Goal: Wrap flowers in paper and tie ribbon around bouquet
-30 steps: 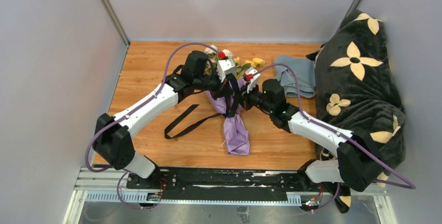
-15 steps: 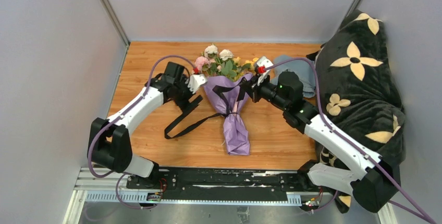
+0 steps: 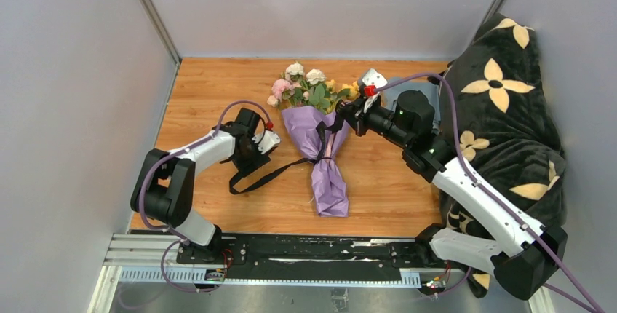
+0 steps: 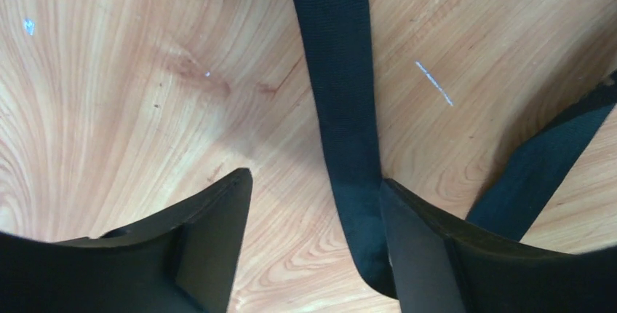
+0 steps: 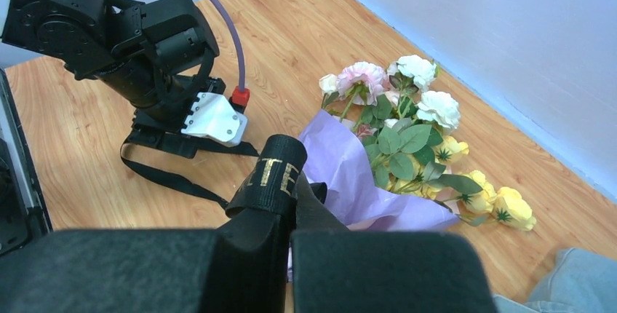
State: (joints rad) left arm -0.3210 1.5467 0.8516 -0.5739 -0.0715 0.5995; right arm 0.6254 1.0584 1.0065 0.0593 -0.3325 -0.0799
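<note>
The bouquet lies mid-table: pink, white and yellow flowers [image 3: 309, 91] in a cone of purple paper [image 3: 324, 160]. The black ribbon [image 3: 280, 169] crosses the cone and trails left over the wood. My right gripper [image 3: 343, 118] is at the cone's upper right, shut on a ribbon end with gold letters [image 5: 275, 173], beside the paper [image 5: 342, 156] and flowers [image 5: 407, 127]. My left gripper [image 3: 255, 156] points down at the table left of the bouquet. It is open, and a flat ribbon strip [image 4: 340, 94] runs between its fingers, close to the right finger [image 4: 422, 247].
A grey-blue cloth [image 3: 422, 98] lies at the back right, partly under my right arm. A dark blanket with cream flower shapes [image 3: 502, 116] fills the right side. Grey walls close in the wooden table [image 3: 204, 87] on three sides.
My left gripper let go above the bouquet, opened and moved left and down onto the trailing ribbon. My right gripper stayed shut on the ribbon end and drew it up.
</note>
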